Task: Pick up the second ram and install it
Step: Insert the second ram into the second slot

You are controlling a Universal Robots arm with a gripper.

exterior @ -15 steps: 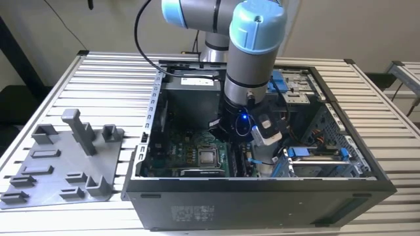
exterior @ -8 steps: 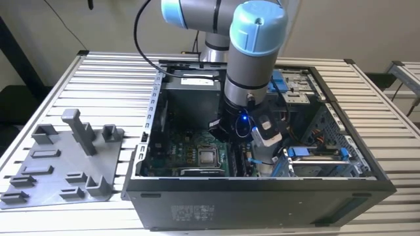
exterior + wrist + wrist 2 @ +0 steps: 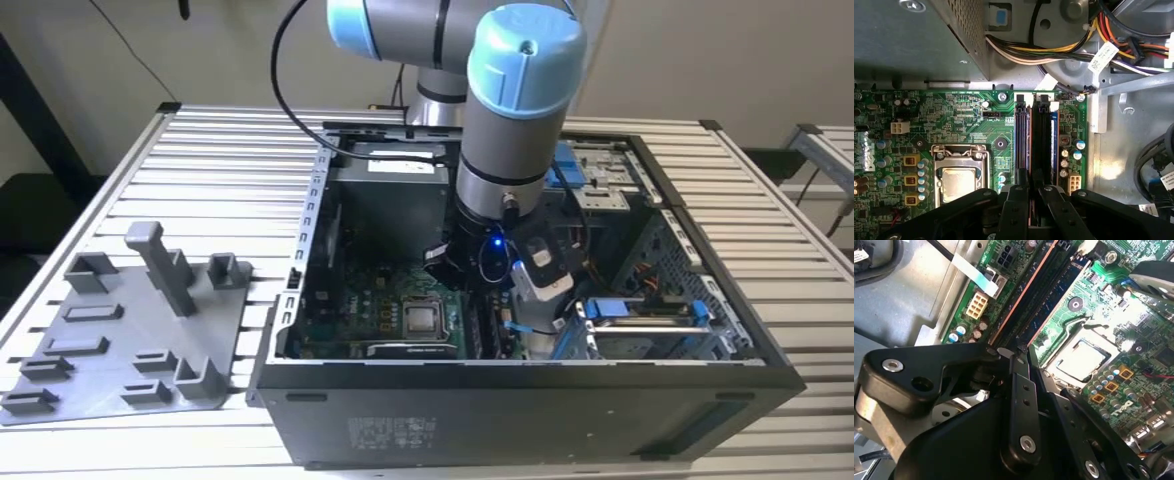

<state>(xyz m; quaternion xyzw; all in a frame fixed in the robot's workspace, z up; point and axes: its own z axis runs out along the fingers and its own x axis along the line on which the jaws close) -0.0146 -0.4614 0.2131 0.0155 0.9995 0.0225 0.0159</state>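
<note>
i see the arm (image 3: 514, 130) reaching down into the open computer case (image 3: 534, 390), with the tool (image 3: 1030, 192) low over the motherboard (image 3: 969, 125) beside the processor socket (image 3: 959, 175). in the first wrist view the second ram (image 3: 1025, 140) stands on edge in the memory slots (image 3: 1041, 140), its long axis running straight away from the fingertips (image 3: 1016, 192) toward the case wall. the fingers are nearly closed around the near end of the strip; i cannot tell whether they actually grip it. in the exterior view the case sits on a slatted metal surface (image 3: 227, 170), with a grey fixture tray (image 3: 120, 340) lying at that view's left. a plain pale wall (image 3: 694, 50) stands behind.
</note>
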